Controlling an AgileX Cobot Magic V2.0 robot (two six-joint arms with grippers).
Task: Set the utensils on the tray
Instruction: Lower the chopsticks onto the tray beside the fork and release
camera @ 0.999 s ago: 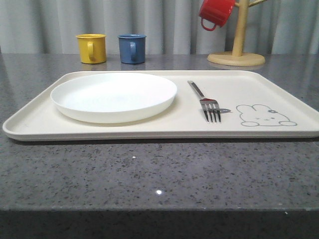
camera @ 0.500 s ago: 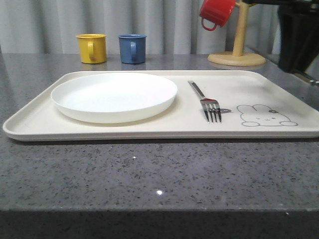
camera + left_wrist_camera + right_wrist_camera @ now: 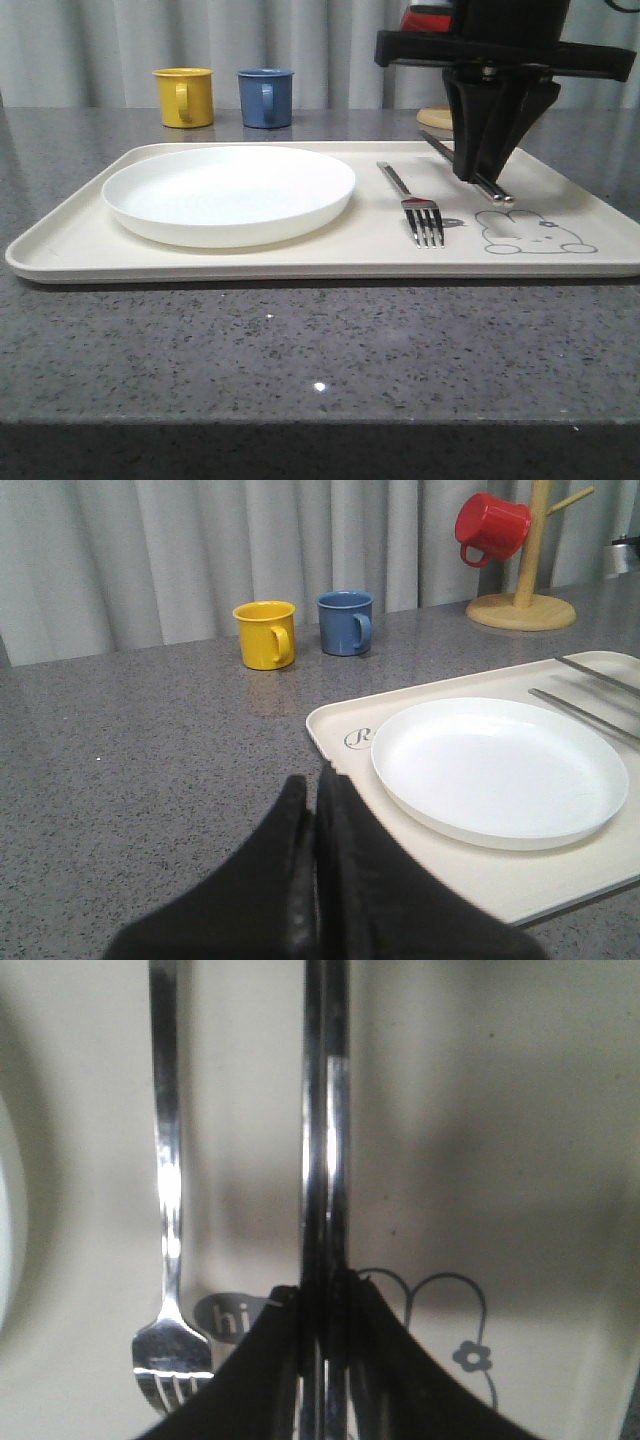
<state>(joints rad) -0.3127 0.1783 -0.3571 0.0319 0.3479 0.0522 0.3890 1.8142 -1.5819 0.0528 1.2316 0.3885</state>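
The right gripper (image 3: 487,172) hangs over the right half of the tray (image 3: 300,262), its dark fingers pointing down and clamped on the chopsticks (image 3: 482,181), which slant out from between them with the near ends poking out just above the rabbit drawing (image 3: 530,232). In the right wrist view the pair runs straight away from the fingertips, pressed flat together, while the front view gives no clear sign of whether the far ends touch the tray. Just beside that gripper, toward the plate (image 3: 228,193), lies the fork (image 3: 411,202), flat on the tray with its tines pointing to the near rim; the wrist view shows it parallel to the chopsticks and apart from them, and shows its tines next to a grey label that the front view mostly hides. The plate sits on the tray's left half, well apart from the right gripper.

The left gripper (image 3: 318,810) shows in its own wrist view, fingers closed together with nothing between them, held over the bare grey table (image 3: 150,740) just off the tray's left end. Ahead of it stand the yellow mug (image 3: 266,634) and the blue mug (image 3: 346,622) side by side, off the tray. That view also shows the red mug (image 3: 491,527) hanging on the wooden mug tree (image 3: 522,600), which the right arm largely covers in the front view
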